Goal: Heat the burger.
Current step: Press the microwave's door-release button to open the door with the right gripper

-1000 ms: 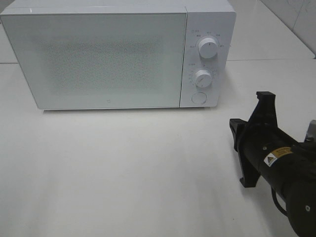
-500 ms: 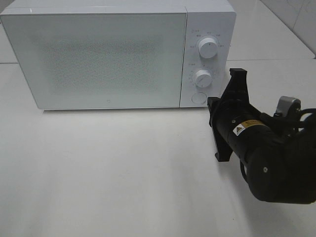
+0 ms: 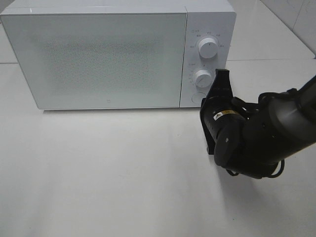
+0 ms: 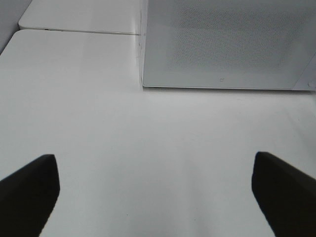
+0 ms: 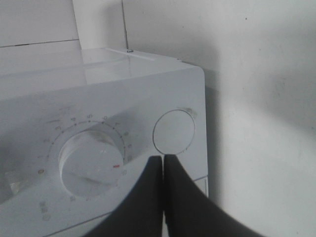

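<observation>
Looking at the high camera first: white microwave (image 3: 108,59) at the back of the white table (image 3: 98,173), frosted door (image 3: 98,61) shut. Control panel on its right side has an upper dial (image 3: 208,48), a lower dial (image 3: 202,78) and a round button (image 3: 198,98) at the bottom. Right gripper (image 3: 205,106) reaches in from the right edge and is up against the lower part of that panel, just beside the round button. Its black body covers its own tips from this angle, so I can't read the opening here.

Left wrist cam: left gripper (image 4: 155,197) is spread wide, one dark finger (image 4: 27,192) at each lower corner of the shot, nothing between them. It sits above bare table (image 4: 74,98), well apart from the microwave (image 4: 227,44), facing the closed door.

Right wrist cam: right gripper (image 5: 163,168) has both fingers pressed flat together with nothing held. The joined tip sits at the panel face, between the lower dial (image 5: 91,158) and the round button (image 5: 174,131), just at the button's rim. Can't tell whether it actually touches the panel. The dial shows a small red mark on the side nearest the tips.

Burger: not seen in any view. The door is frosted, so I can't tell where it is.
</observation>
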